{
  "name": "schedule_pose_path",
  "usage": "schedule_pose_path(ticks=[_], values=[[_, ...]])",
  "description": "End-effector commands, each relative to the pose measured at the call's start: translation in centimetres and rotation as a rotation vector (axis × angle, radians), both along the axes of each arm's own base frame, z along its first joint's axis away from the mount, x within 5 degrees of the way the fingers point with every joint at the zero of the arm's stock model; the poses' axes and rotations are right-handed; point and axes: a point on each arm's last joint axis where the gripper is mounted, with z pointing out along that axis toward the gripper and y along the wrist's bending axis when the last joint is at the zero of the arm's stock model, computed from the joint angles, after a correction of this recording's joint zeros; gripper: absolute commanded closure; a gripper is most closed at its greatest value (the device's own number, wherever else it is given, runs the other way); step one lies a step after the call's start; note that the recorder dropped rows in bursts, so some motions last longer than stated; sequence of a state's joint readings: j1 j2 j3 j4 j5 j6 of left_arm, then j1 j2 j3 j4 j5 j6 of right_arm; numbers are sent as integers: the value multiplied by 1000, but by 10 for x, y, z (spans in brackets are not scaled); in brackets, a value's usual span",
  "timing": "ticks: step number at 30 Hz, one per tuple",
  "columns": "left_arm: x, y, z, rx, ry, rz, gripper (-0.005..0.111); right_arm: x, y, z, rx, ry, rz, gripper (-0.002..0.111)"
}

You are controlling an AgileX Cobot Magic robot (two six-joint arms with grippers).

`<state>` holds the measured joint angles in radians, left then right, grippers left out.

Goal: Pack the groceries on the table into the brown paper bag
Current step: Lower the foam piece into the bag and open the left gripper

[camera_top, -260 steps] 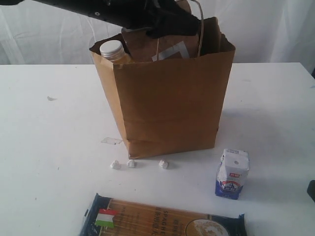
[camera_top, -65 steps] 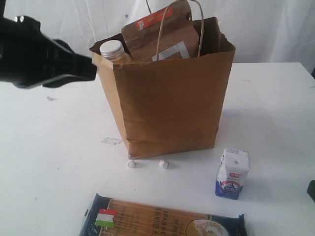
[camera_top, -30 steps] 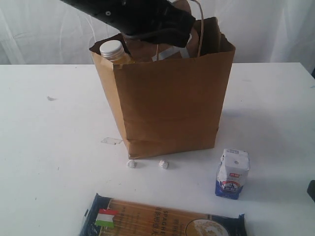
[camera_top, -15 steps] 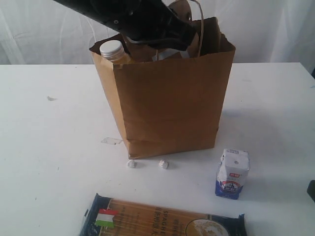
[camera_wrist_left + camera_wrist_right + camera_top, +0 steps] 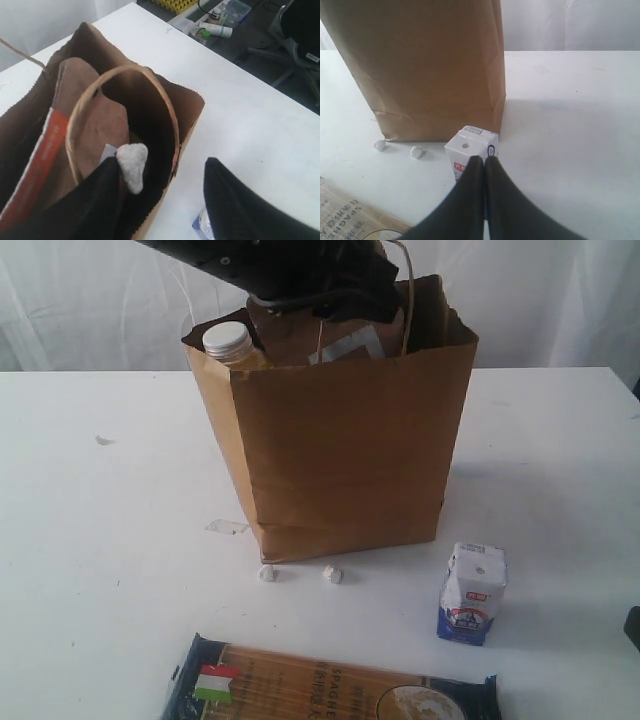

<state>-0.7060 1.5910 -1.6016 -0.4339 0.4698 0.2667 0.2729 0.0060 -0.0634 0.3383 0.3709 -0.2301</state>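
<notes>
Now, left gripper part open over the brown paper bag, right gripper closed empty, you likely fetch the white-blue carton off the bench next.

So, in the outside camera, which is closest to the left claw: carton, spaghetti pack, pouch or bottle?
1. Brown pouch, in the bag, right under the left gripper.
2. Yellow white-capped bottle, in the bag's left corner.
3. White-blue carton, on the table, right of the bag.
4. Spaghetti pack, at the front edge.
</notes>
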Motion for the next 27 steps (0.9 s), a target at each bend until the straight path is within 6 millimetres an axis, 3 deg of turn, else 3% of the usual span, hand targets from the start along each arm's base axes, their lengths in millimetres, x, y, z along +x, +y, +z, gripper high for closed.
schedule_pose_path(ticks=[1,5,21,27], values=[[-2,-1,4,-28,8,10,41,0,0,-1,2,-6,-6,108],[0,-2,1,-24,18,12,34,0,0,-1,2,-6,-6,108],[-12,-1,-6,58,100,-85,34,0,0,-1,2,-6,-6,108],[-22,2,2,76,44,-189,50,0,0,-1,2,-6,-6,108]])
